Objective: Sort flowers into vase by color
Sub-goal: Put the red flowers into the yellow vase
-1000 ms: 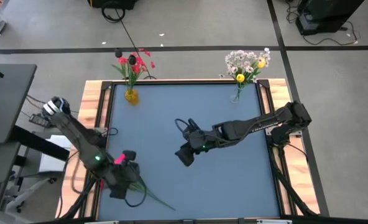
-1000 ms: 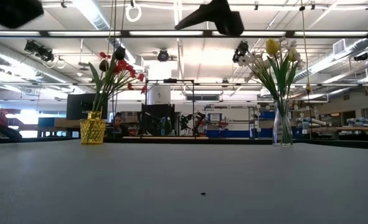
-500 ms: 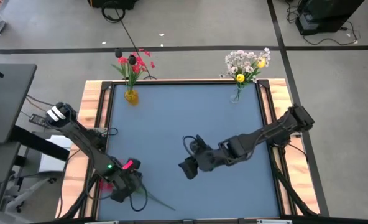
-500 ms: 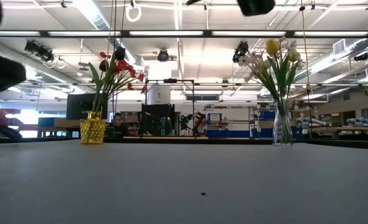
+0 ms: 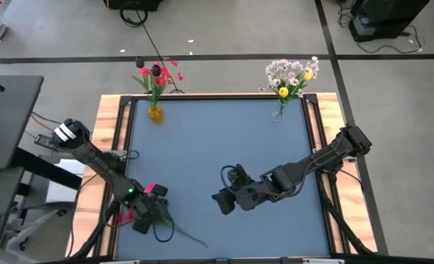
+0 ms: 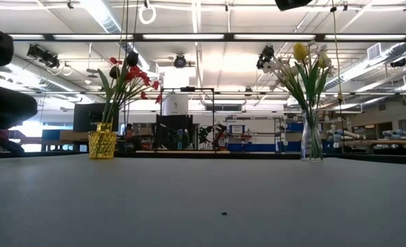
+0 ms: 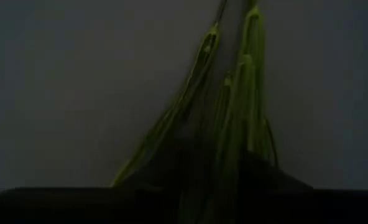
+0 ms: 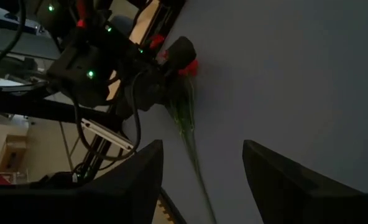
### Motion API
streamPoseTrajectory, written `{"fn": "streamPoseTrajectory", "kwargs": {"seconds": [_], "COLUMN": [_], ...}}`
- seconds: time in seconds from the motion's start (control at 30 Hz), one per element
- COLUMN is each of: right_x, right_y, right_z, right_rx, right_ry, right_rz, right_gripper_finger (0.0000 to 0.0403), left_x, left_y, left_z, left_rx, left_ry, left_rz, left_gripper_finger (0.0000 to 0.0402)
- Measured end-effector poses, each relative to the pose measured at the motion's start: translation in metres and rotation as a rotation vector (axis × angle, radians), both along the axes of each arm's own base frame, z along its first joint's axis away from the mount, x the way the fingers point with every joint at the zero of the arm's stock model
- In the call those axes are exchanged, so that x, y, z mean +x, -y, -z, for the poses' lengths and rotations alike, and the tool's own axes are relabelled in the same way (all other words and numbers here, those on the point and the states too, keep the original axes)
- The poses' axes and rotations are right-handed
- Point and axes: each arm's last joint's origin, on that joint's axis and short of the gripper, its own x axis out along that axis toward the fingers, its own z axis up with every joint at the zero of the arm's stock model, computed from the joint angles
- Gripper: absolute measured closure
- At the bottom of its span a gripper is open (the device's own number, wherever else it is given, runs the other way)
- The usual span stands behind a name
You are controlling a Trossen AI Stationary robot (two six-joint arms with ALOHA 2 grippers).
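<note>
Overhead, a red-blossomed flower (image 5: 174, 232) lies on the blue table (image 5: 217, 139) at lower left of the frame. Its long green stem runs diagonally toward lower right, with the blossom end toward the table's left edge. The left gripper (image 5: 145, 220) is down over the blossom end; whether its fingers grip the stem cannot be told. The right gripper (image 5: 224, 202) hovers lower centre, fingers spread, holding nothing.

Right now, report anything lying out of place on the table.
One red flower lies flat at the table's near left corner, outside both vases, stem trailing rightward. The left gripper is down over its blossom end.
</note>
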Motion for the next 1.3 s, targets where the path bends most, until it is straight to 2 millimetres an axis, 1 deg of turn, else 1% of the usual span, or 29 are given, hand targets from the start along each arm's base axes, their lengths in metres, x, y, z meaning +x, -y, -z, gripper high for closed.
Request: {"fn": "streamPoseTrajectory", "kwargs": {"seconds": [0.1,0.13,0.17,0.23,0.3,0.37,0.43,0.53,0.63,0.73,0.87,0.93,1.13,1.23,1.3], "right_x": [0.001,0.001,0.001,0.002,0.006,0.012,0.020,0.033,0.043,0.050,0.054,0.055,0.056,0.056,0.056], "right_y": [0.002,0.003,0.004,0.003,0.001,0.000,0.001,0.009,0.019,0.027,0.037,0.038,0.039,0.040,0.040], "right_z": [0.000,0.000,0.000,-0.001,-0.001,0.000,0.000,0.003,0.010,0.015,0.023,0.023,0.022,0.023,0.023], "right_rx": [0.000,-0.004,-0.014,-0.075,-0.136,-0.154,-0.125,-0.092,-0.059,-0.020,0.013,0.023,0.047,0.053,0.047], "right_ry": [0.000,0.000,0.000,0.008,0.031,0.059,0.106,0.143,0.158,0.152,0.103,0.110,0.118,0.110,0.107], "right_rz": [0.005,0.004,-0.001,-0.049,-0.113,-0.201,-0.273,-0.336,-0.382,-0.413,-0.392,-0.399,-0.420,-0.418,-0.408], "right_gripper_finger": [0.0177,0.0179,0.0181,0.0184,0.0184,0.0182,0.0178,0.0171,0.0165,0.0161,0.0161,0.0161,0.0164,0.0182,0.0211], "left_x": [0.000,0.001,0.003,0.005,0.013,0.019,0.024,0.037,0.050,0.061,0.070,0.073,0.080,0.082,0.083], "left_y": [0.000,0.001,0.002,0.003,0.007,0.009,0.009,0.013,0.011,0.006,-0.002,-0.004,-0.009,-0.009,-0.009], "left_z": [-0.003,-0.007,-0.011,-0.021,-0.040,-0.062,-0.082,-0.118,-0.144,-0.163,-0.179,-0.186,-0.194,-0.195,-0.195], "left_rx": [0.013,0.024,0.044,0.141,0.227,0.354,0.495,0.668,0.742,0.804,0.902,0.923,0.942,0.937,0.934], "left_ry": [-0.013,-0.019,-0.024,-0.034,0.025,0.084,0.137,0.281,0.357,0.408,0.437,0.451,0.473,0.491,0.497], "left_rz": [-0.004,0.010,0.026,0.085,0.145,0.221,0.311,0.404,0.468,0.490,0.502,0.505,0.505,0.490,0.487], "left_gripper_finger": [0.0360,0.0379,0.0387,0.0388,0.0388,0.0388,0.0389,0.0389,0.0389,0.0389,0.0389,0.0389,0.0390,0.0390,0.0390]}}
